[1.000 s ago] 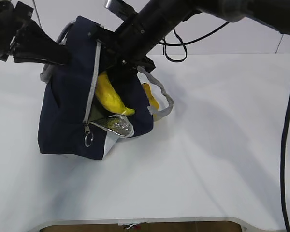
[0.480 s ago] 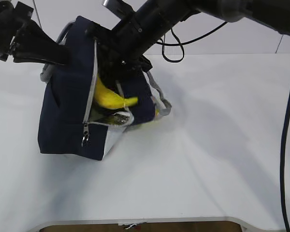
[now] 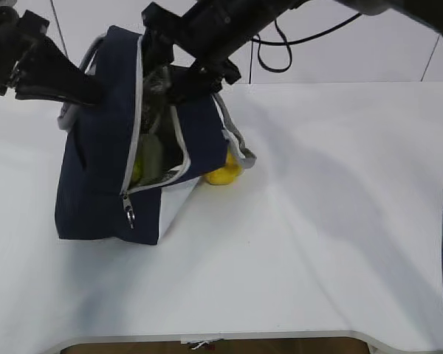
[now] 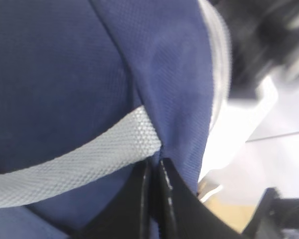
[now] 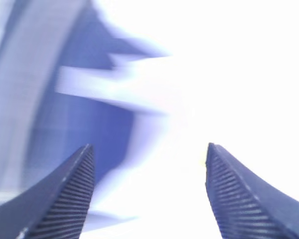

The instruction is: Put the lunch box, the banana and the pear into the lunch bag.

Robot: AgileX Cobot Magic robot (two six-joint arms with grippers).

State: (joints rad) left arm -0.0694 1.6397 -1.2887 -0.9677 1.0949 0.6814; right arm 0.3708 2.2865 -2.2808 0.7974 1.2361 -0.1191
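- Here, lunch bag [image 3: 103, 169] upright on the white surface [image 3: 317, 221], zipper mouth gaping, grey ring pull [image 3: 130, 218] hanging low on the front.
- Left hand [image 4: 153, 199] pinched shut on the bag's navy fabric, just beside a grey webbing handle [image 4: 79, 164].
- Right hand [image 5: 149, 194] spread wide and empty, up at the bag's mouth.
- Pear [image 3: 223, 172] on the surface, touching the bag's right side.
- Something yellow-green just inside the opening, too dim to name.
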